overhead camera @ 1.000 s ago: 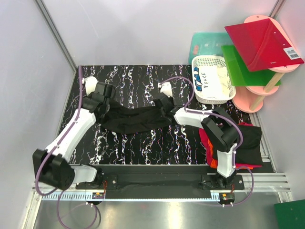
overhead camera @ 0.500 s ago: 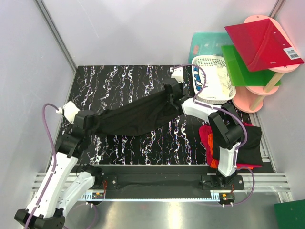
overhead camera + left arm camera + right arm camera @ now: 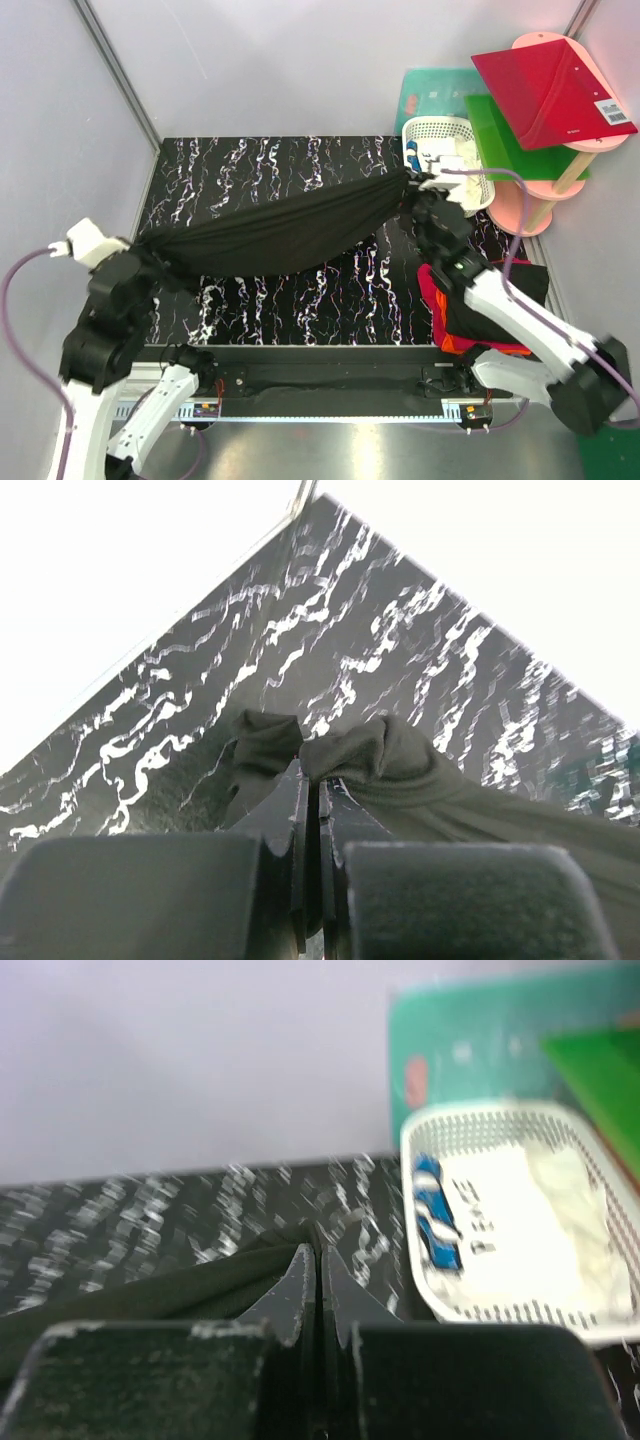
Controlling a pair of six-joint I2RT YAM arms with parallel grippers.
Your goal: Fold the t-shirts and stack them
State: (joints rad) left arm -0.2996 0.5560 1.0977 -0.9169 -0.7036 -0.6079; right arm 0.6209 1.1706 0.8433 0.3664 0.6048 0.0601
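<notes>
A black t-shirt (image 3: 280, 232) hangs stretched in the air between my two grippers, above the marbled black table (image 3: 250, 160). My left gripper (image 3: 140, 250) is shut on its left end, near the table's left edge; the left wrist view shows the cloth (image 3: 400, 770) bunched over the closed tips (image 3: 318, 780). My right gripper (image 3: 408, 178) is shut on its right end, next to the white basket (image 3: 478, 205); the right wrist view shows the cloth (image 3: 150, 1295) pinched at the tips (image 3: 320, 1252). A pile of black, red and orange t-shirts (image 3: 505, 310) lies at the right front.
The white lattice basket (image 3: 590, 1330) holds white items with blue lettering. A pink shelf stand (image 3: 560, 185) at the back right carries a red board (image 3: 550, 90) and a green board (image 3: 505, 135). Grey walls close the left and back.
Both arms have swung outward and raised the black shirt off the table. It went from a slack bundle at mid-table to a taut span; the left gripper moved near-left, the right toward the basket.
</notes>
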